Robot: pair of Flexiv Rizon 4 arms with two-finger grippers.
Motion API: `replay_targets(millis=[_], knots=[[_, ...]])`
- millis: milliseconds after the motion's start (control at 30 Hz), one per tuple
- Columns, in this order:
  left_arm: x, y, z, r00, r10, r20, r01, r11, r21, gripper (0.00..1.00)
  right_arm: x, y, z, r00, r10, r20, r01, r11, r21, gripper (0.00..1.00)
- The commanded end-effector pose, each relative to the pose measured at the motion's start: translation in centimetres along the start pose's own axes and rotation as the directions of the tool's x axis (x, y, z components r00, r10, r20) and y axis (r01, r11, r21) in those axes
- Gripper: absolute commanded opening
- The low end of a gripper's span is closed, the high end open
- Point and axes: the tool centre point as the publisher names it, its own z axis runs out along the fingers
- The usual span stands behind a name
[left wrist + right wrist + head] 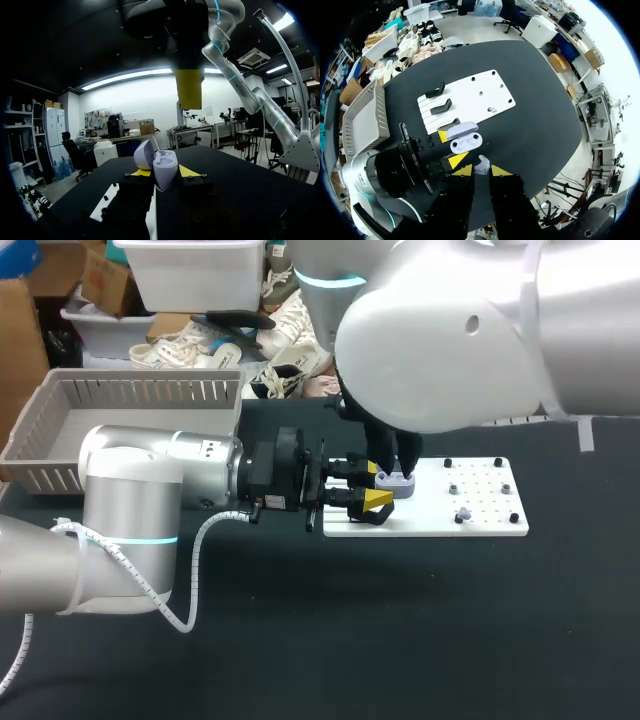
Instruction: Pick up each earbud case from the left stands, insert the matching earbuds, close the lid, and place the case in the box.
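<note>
The one pale lilac, egg-shaped plastic earbud case (466, 142) is open, lid tipped back, two wells showing. It is clamped between the yellow tips of the left gripper (164, 172), over the stand end of the white pegged plate (470, 95). The right gripper (481, 171), nearly closed, pinches one small white earbud (481, 164) just beside the case. A second earbud (491, 109) lies on the plate, which also carries three black stands (441, 106). One grey slatted basket (140, 390) stands well apart.

No legible txt, labels, brands, nos. or signs – nothing readable in any view.
</note>
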Motion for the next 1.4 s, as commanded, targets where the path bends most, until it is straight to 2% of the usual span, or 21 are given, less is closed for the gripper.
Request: replay_targets(millis=[33, 1400], knots=[[0.1, 0.1, 0.0, 1.0, 0.001, 0.003, -0.001, 1.0, 0.001, 0.0, -0.3, 0.4, 0.3, 1.0, 0.004, -0.004, -0.004, 1.0, 0.021, 0.0], [0.1, 0.1, 0.0, 1.0, 0.001, 0.003, -0.001, 1.0, 0.001, 0.0, -2.0, 0.8, 2.9, 0.999, 0.033, -0.02, -0.032, 0.999, 0.019, 0.0]])
